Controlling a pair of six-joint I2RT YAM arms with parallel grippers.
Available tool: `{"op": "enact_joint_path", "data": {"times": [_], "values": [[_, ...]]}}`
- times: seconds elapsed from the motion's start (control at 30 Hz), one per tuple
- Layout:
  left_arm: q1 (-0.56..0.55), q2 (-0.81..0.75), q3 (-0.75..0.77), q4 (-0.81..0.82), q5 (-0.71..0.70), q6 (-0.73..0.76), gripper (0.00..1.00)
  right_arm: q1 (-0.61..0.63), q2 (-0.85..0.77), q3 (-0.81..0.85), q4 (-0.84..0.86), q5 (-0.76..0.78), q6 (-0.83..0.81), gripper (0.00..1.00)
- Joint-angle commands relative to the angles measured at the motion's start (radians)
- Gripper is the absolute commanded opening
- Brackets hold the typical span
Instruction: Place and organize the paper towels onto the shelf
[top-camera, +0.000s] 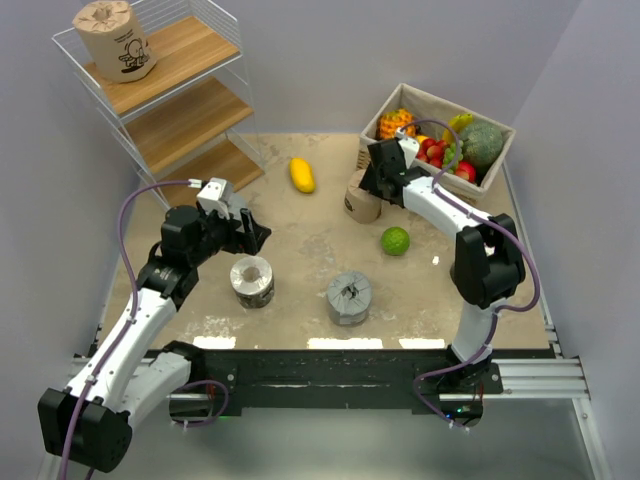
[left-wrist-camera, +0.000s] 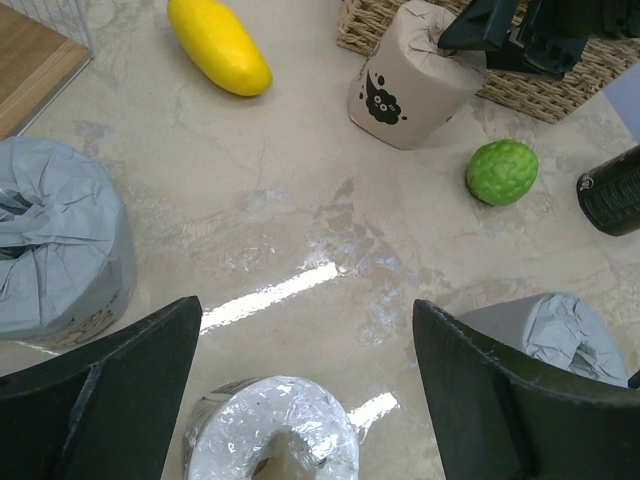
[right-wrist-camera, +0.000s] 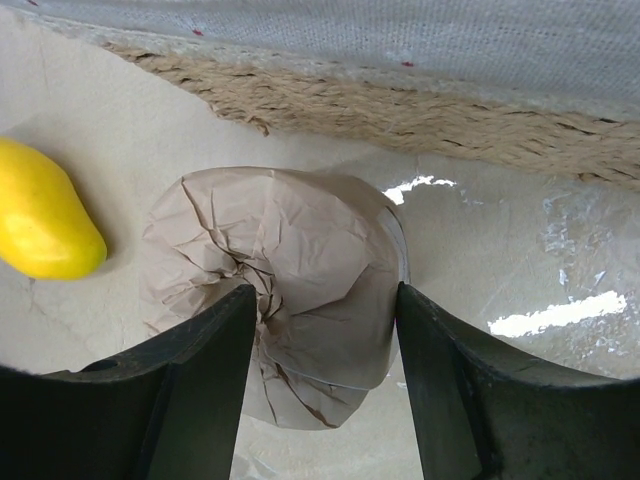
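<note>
Top external view: shelf stands at the far left corner of the table, with 1 shelf roll, tan wrap, already upright on its top board. The tan roll stands on the table just beside the wicker basket, far right side, well apart from the shelf. Right end effector sits right on top of it. Right wrist view looks down the roll's core axis, crumpled paper top facing the camera. 1 finger is over the core area and the other against the outer rim, so the jaws stand narrow across about half the roll; clamped or not, cannot tell. The roll's long axis is roughly vertical, slightly tilted in left wrist view. Right arm is clearly nearer this roll, but the shelf lies across the table on the left arm's side, so the carry looks long. Left end effector hangs wide open, holding nothing, above the shiny white roll, core hole up. Pale grey roll is just to its left, dark grey roll to its right. Mango and lime are not task items. Prints: black sheep-like cartoon on the tan roll, cartoon figure on the shelf roll. The small text under the figure is too tiny to read, no brand legible.
</note>
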Motion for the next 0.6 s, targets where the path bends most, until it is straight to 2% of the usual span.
{"op": "enact_joint_path", "data": {"times": [0.0, 0.27, 0.43, 0.57], "values": [[-0.004, -0.018, -0.004, 0.036, -0.010, 0.013, 0.92, 0.000, 0.018, 0.012, -0.006, 0.013, 0.027, 0.61], [-0.004, -0.024, -0.007, 0.040, -0.009, 0.013, 0.92, 0.000, 0.021, -0.002, 0.020, 0.007, 0.027, 0.63], [-0.004, -0.029, -0.012, 0.039, -0.016, 0.013, 0.91, 0.000, 0.001, -0.030, 0.072, -0.039, -0.007, 0.51], [-0.004, -0.033, -0.013, 0.039, -0.024, 0.016, 0.91, 0.004, -0.011, -0.036, 0.117, -0.145, -0.079, 0.46]]}}
